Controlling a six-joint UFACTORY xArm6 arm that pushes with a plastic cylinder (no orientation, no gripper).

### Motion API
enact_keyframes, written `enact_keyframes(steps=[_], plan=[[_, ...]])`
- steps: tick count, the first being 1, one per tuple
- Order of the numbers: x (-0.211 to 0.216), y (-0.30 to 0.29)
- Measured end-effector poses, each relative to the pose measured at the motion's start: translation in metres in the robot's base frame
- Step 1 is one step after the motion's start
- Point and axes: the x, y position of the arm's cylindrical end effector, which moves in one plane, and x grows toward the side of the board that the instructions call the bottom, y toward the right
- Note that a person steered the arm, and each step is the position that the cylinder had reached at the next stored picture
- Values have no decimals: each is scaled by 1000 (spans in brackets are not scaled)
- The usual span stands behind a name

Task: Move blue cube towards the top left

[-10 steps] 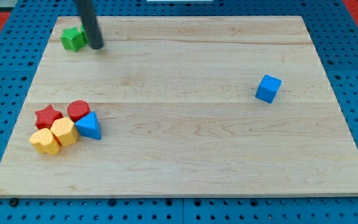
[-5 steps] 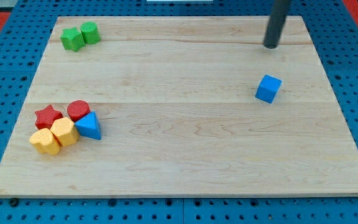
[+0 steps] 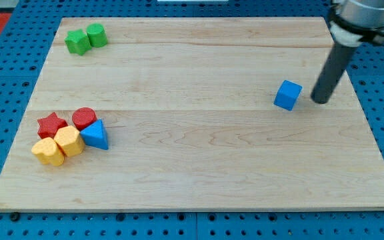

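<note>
1. Camera view: my tip sits on the board just beside the blue cube, on the cube's right in the view, with a narrow gap of bare wood between them. No contact that I can see.
2. Tool state: a plain rod, nothing to spread or pinch; it carries nothing and presses on nothing.
3. Blue cube position: right part of the board, a little above mid-height, well apart from every other block.
4. Key relation: the cube lies to the view's left of my tip, at nearly the same height (tip perhaps slightly lower). The target corner is up and left, so I judge the tip is roughly on the correct far side.
5. Judgement: a push leftward with some upward component looks right; the lane toward the two green blocks appears open.
</note>
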Motion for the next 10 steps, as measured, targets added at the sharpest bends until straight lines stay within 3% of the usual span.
enact_keyframes(steps=[1, 4, 8, 10], plan=[[-24, -48], [-26, -161], [-31, -187], [-31, -260]])
